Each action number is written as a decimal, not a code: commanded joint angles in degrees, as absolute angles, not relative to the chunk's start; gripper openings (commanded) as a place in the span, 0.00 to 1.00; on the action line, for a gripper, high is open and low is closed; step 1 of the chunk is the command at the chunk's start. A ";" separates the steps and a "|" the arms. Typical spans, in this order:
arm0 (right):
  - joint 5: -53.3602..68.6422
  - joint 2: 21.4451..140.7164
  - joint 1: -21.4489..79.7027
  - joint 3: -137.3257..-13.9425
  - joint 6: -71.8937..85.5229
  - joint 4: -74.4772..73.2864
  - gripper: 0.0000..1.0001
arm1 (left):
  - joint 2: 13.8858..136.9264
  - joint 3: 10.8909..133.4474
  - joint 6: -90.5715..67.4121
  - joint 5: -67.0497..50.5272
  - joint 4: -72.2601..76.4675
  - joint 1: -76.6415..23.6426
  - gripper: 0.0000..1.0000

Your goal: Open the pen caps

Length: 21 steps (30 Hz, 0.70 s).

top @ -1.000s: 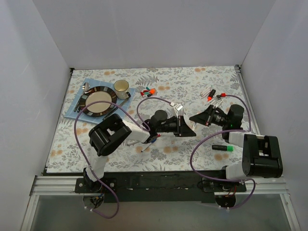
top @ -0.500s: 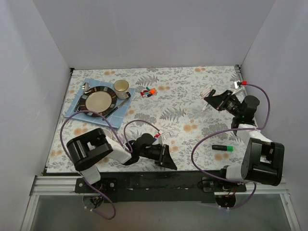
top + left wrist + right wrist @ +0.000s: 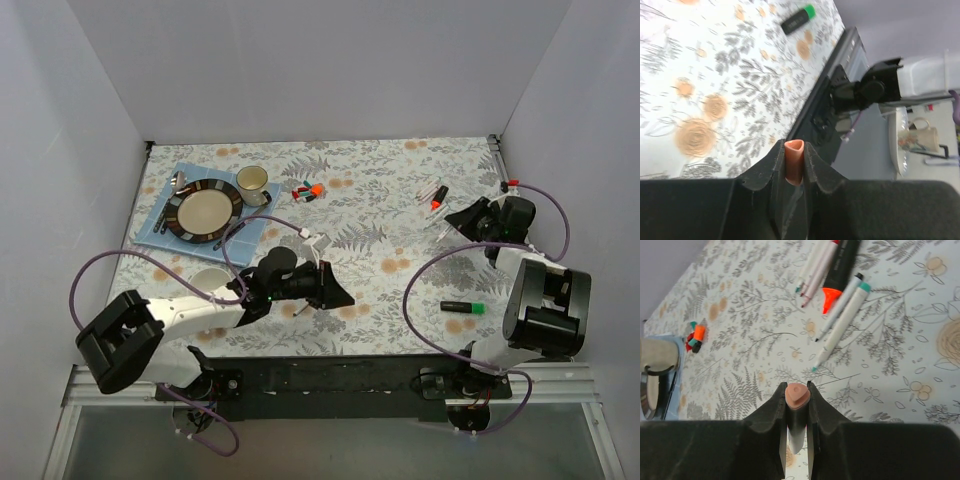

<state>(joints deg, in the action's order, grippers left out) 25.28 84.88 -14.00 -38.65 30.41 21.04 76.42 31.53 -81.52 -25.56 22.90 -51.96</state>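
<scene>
Left tool (image 3: 794, 152) clamped tight; right tool (image 3: 796, 392) clamped.

free: mid-table cloth (image 3: 390, 190) | blocked: plate (image 3: 173, 212) far-left, caps (image 3: 306, 190) far-centre, pens (image 3: 437, 195) far-right, marker (image 3: 462, 306) near-right

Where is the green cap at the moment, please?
In the top view, the green cap sits on a black marker lying alone on the right of the table, near its front edge, just left of the right arm.
</scene>
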 commanded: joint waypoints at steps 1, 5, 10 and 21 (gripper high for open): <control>20.30 89.99 -15.11 -43.68 30.67 15.82 0.01 | 71.29 31.47 -77.52 -22.06 18.28 -48.70 0.00; 21.09 94.39 -15.47 -46.31 31.99 15.47 0.06 | 69.26 30.76 -76.91 -21.10 16.88 -46.85 0.00; 24.34 100.80 -15.64 -52.11 34.18 14.41 0.17 | 68.47 30.67 -76.29 -20.66 15.91 -44.13 0.00; 28.91 101.43 -18.19 -51.86 37.26 17.75 0.56 | 76.01 37.15 -75.85 -21.97 17.67 -37.00 0.00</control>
